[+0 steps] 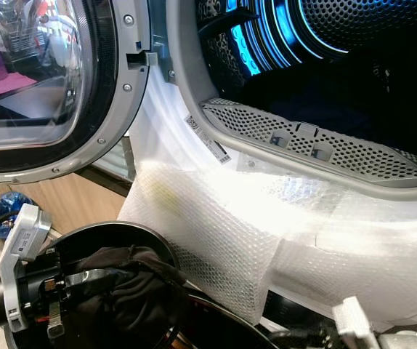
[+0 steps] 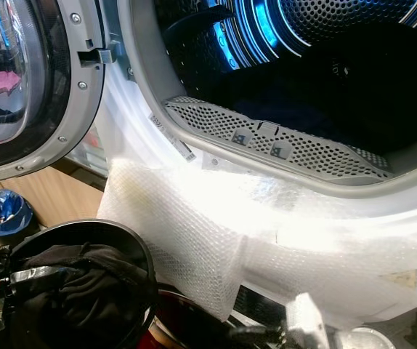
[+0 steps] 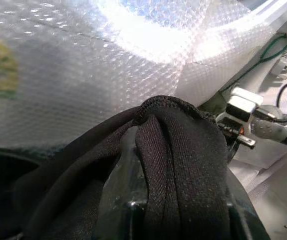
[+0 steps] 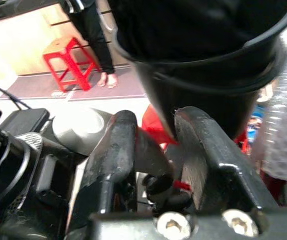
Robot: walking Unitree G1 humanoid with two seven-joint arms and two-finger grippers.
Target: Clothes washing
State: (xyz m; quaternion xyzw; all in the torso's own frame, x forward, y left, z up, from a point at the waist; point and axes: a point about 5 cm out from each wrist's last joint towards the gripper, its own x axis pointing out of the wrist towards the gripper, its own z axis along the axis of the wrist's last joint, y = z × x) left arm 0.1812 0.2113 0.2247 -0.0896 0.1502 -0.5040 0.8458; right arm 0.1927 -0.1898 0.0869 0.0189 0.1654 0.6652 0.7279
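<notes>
Loading underway: left gripper (image 1: 85, 280) clamped on crumpled black fabric garment (image 1: 132, 287) over round black plastic bucket (image 1: 121, 231), open perforated steel washer drum (image 1: 325, 43) above and ahead with dark laundry inside; right gripper (image 4: 156, 150) fingers apart beside bucket; transfer pending.

I see the round washing machine drum opening (image 1: 317, 65) ahead with its glass door (image 1: 41, 87) swung open to the left, bubble wrap sheeting (image 1: 216, 233) draped below its rim, and a round black bucket (image 1: 150, 240) holding a dark garment (image 1: 132, 287) below-left.
</notes>
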